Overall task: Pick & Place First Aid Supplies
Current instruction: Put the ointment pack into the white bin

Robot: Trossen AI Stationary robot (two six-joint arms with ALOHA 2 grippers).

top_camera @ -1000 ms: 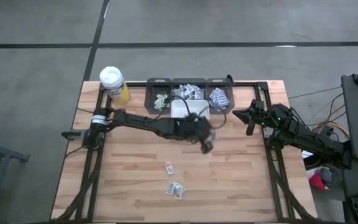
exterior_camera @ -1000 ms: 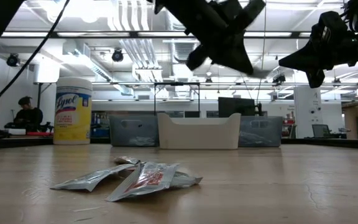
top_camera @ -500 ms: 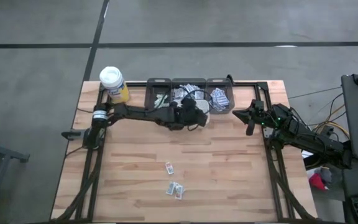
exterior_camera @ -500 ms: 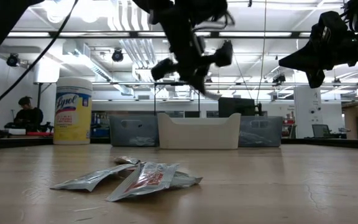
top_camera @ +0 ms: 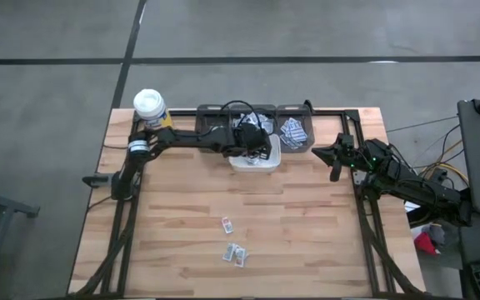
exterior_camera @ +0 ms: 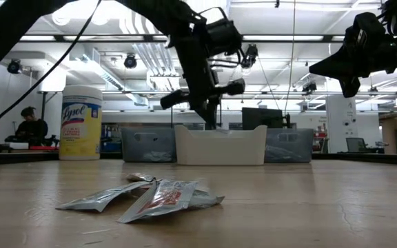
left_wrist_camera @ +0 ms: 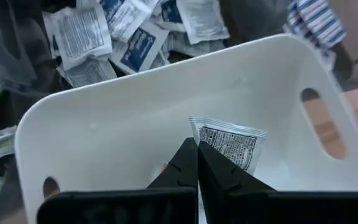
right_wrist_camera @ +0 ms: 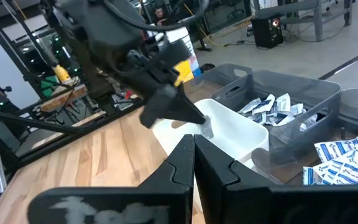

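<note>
My left gripper (left_wrist_camera: pixel 197 149) hangs over the white bin (left_wrist_camera: pixel 135 93), shut on one first aid packet (left_wrist_camera: pixel 232 142), white-grey with black print. The high view shows the gripper (top_camera: pixel 252 150) above the bin (top_camera: pixel 267 163) near the table's far edge. Three more packets (top_camera: pixel 227 223) (top_camera: pixel 235 254) lie flat on the wood toward the near edge, and show close up in the low view (exterior_camera: pixel 154 196). My right gripper (top_camera: pixel 334 160) waits shut at the table's right side, level, touching nothing. My left gripper pinches the packet by its one side edge (left_wrist_camera: pixel 202 142) between its two fingertips. The fingers slant down from the table's left. The rest of the packet sticks out past the tips, lifted clear over the bin's opening (right_wrist_camera: pixel 205 129).
Three grey bins (top_camera: pixel 213 129) (top_camera: pixel 255 117) (top_camera: pixel 294 132) holding several packets stand in a row behind the white bin at the far edge. A yellow wipes bottle with a white lid (top_camera: pixel 152 112) stands at the far left corner. Bare wood lies between the bins and the loose packets.
My left gripper, shut all the while, has swung from over the table's middle toward the far edge and a little left, to above the white bin. It has rolled about its own line and tipped further down. The right arm has kept still.
</note>
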